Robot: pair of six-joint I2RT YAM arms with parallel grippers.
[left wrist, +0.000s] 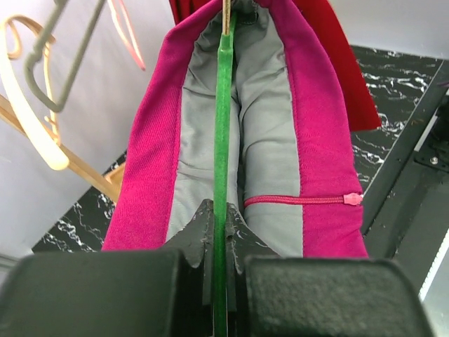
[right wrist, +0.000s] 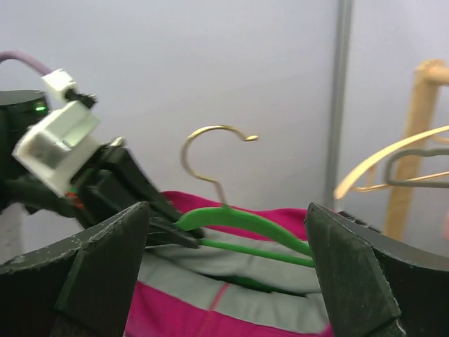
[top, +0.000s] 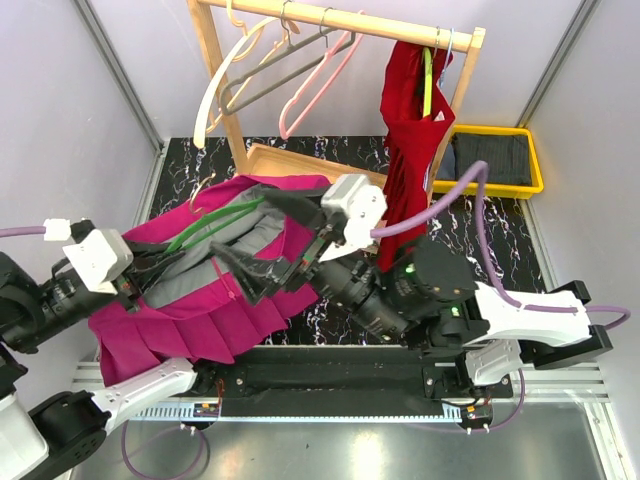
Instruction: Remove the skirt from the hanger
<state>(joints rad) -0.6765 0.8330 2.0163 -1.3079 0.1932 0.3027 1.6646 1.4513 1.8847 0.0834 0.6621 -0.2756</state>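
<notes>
Two grippers are meeting over the skirt (top: 190,335), which is hanging in the air above the left side of the table, its grey-lined waist around the green hanger (left wrist: 222,126). On the left, the left gripper (left wrist: 221,210) is pinching one thin green bar of the hanger tight between its fingers, right at the waist opening, with the magenta waistband running away from it on both sides. Facing it from the other end, the right gripper (top: 245,228) is hanging over the waist with its jaws spread wide, gripping nothing, the hanger's gold hook showing between them in its wrist view.
</notes>
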